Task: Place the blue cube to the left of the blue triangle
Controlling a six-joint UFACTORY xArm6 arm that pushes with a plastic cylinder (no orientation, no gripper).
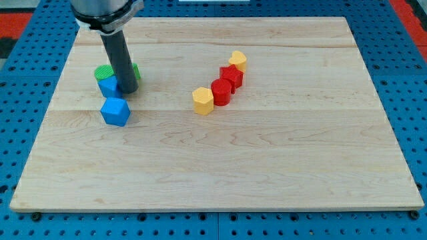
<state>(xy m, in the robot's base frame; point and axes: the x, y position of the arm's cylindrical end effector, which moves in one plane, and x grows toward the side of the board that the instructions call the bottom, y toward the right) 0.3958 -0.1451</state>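
Note:
The blue cube (115, 111) lies on the wooden board (220, 167) at the view's left. Just above it sits another blue block, the blue triangle (107, 85), partly hidden by the rod. My tip (129, 91) stands right of the blue triangle and just above and right of the blue cube, close to both. A green block (104, 71) lies behind the triangle, partly hidden by the rod.
Near the middle, a diagonal row runs from a yellow block (203, 101) through a red cylinder-like block (221, 91) and a red block (231, 75) to a yellow block (238, 61). A blue pegboard (27, 100) surrounds the board.

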